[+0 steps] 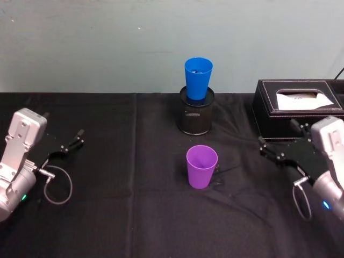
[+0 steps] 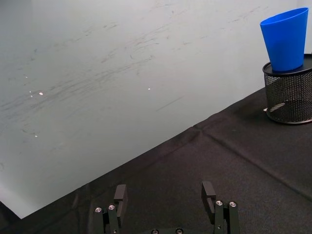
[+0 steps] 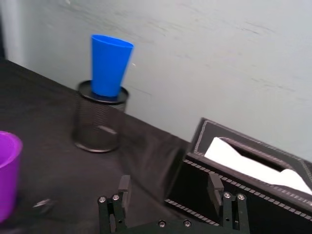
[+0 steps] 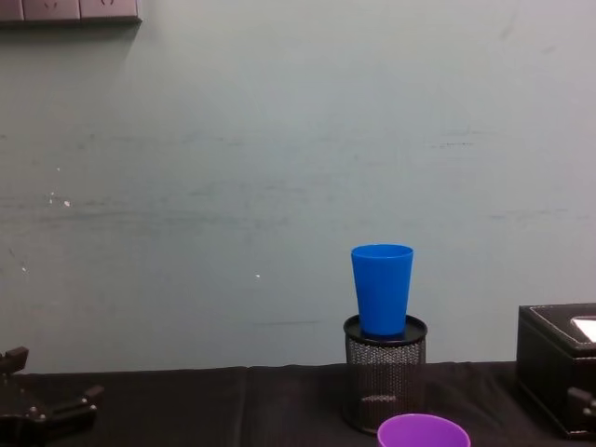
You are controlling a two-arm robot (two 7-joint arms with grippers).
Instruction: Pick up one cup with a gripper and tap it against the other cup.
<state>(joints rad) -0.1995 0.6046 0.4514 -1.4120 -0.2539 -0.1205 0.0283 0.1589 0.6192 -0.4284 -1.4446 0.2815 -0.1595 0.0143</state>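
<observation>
Head view: the purple cup (image 1: 202, 166) stands upright and mouth-up on the black worktop (image 1: 134, 204), near the centre, apart from and on the robot's side of the mesh pen holder (image 1: 195, 119). The blue cup (image 1: 198, 78) stands upright with its base resting on top of that upturned holder, close to the wall. The left hand (image 1: 71, 141) is low over the worktop at the far left, well apart from both cups. The right hand (image 1: 277, 142) is at the far right, just in front of the black tissue box (image 1: 267, 110). Left wrist view: the left hand (image 2: 165, 195) has its fingers spread wide with nothing between them; the blue cup (image 2: 285, 41) and the holder (image 2: 290, 95) stand well off. Right wrist view: the right hand (image 3: 169, 190) is likewise spread wide and empty, the tissue box (image 3: 195, 180) just beyond one finger, the purple cup (image 3: 7, 170) off to one side, the blue cup (image 3: 109, 66) on its holder (image 3: 100, 119) farther off. Chest view: the blue cup (image 4: 382, 289) stands on top of the holder (image 4: 384, 377); the purple cup's rim (image 4: 424, 433) shows at the lower edge, nearer the camera. A dark shape at the lower left corner is probably the left hand (image 4: 37, 400).
</observation>
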